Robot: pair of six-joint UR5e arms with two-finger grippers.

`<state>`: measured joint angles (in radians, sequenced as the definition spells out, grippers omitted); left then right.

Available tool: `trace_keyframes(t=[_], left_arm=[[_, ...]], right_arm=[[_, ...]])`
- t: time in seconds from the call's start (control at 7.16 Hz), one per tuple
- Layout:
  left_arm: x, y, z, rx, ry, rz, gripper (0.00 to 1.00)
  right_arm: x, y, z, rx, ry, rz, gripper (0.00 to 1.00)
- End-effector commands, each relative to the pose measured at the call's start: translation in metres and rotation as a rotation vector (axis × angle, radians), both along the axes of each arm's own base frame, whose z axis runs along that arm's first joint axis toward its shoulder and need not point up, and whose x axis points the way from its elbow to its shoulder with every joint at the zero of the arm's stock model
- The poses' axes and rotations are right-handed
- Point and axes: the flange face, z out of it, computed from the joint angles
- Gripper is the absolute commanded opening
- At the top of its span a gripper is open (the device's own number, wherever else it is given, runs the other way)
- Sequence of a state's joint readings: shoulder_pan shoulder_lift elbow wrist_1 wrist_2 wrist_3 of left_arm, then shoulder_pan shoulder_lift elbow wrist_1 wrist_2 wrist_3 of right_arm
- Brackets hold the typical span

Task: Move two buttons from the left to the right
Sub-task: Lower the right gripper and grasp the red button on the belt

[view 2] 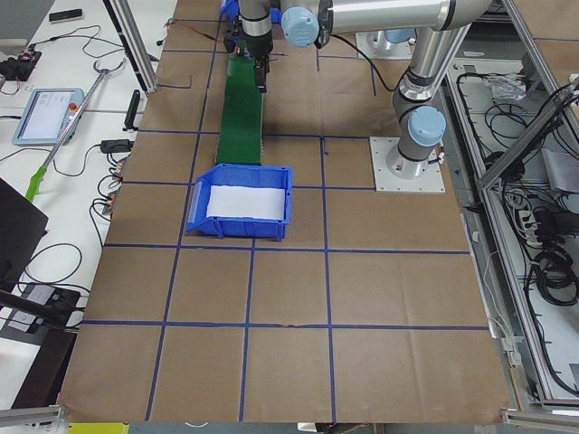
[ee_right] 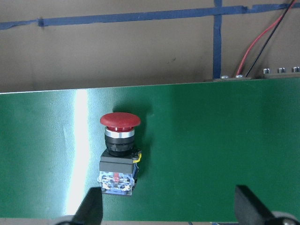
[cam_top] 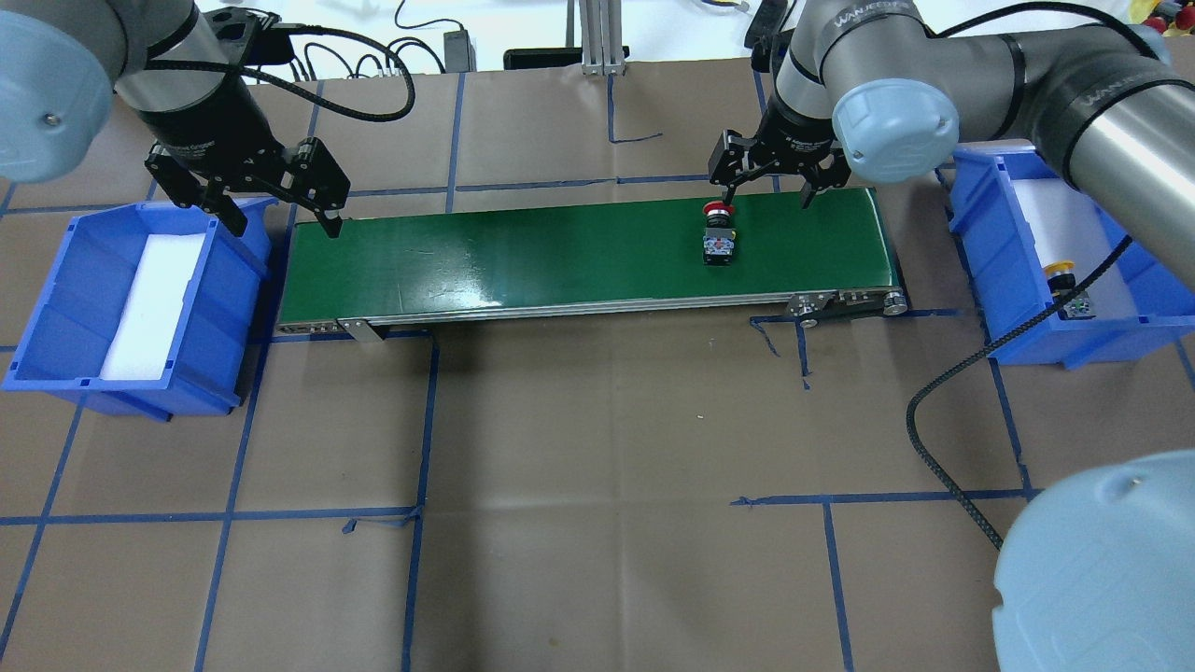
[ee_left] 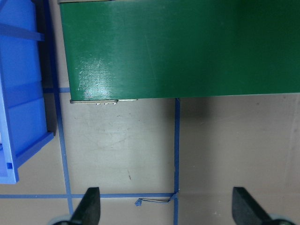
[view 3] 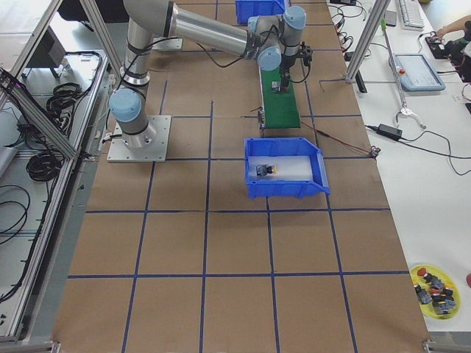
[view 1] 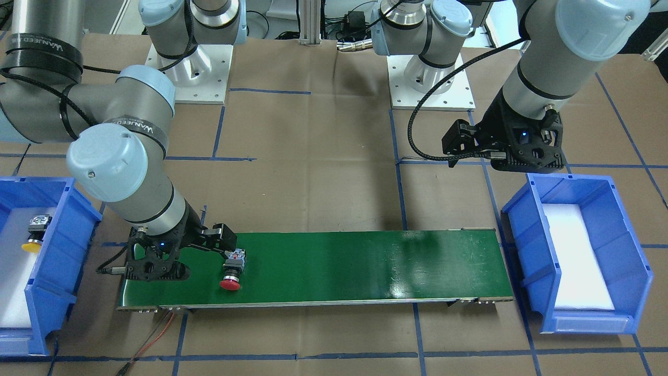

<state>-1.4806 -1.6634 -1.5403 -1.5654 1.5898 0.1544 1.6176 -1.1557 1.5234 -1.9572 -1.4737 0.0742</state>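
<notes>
The red-capped button lies on its side on the green conveyor belt near its right end, cap towards the far edge. It also shows in the front view and the right wrist view. My right gripper is open and empty above it; in the wrist view the button sits left of centre, just inside the left fingertip. The yellow-capped button lies in the right blue bin, also in the front view. My left gripper is open and empty, high over the table beside the belt's left end.
The left blue bin holds only a white foam pad. The left wrist view shows the belt's end and that bin's corner. Blue tape lines cross the brown table. Red and black wires run from the belt's right end.
</notes>
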Motion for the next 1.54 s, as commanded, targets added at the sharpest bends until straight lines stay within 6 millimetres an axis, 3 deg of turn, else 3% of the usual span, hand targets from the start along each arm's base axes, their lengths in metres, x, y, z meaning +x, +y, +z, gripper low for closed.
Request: trace_keyframes(t=[0.0, 0.56, 0.7, 0.84, 1.12, 1.4], left_arm=[[0.000, -0.001, 0.004, -0.019, -0.001, 0.035, 1.00], [-0.004, 0.000, 0.006, -0.020, 0.004, 0.058, 1.00], [-0.004, 0.000, 0.007, -0.020, 0.003, 0.064, 1.00], [-0.005, -0.001, 0.007, -0.020, 0.004, 0.081, 1.00], [-0.005, -0.001, 0.008, -0.022, 0.004, 0.083, 1.00], [-0.005, -0.002, 0.007, -0.019, 0.005, 0.083, 1.00]], right_arm=[[0.001, -0.007, -0.021, 0.023, 0.002, 0.000, 1.00], [0.000, -0.016, -0.057, 0.061, 0.008, 0.004, 0.99], [-0.001, -0.019, -0.063, 0.036, 0.016, 0.010, 0.93], [-0.001, -0.021, -0.064, 0.030, 0.019, 0.015, 0.69], [-0.007, -0.014, -0.063, 0.086, 0.060, 0.021, 0.07], [-0.018, -0.012, -0.048, 0.092, 0.124, 0.040, 0.04]])
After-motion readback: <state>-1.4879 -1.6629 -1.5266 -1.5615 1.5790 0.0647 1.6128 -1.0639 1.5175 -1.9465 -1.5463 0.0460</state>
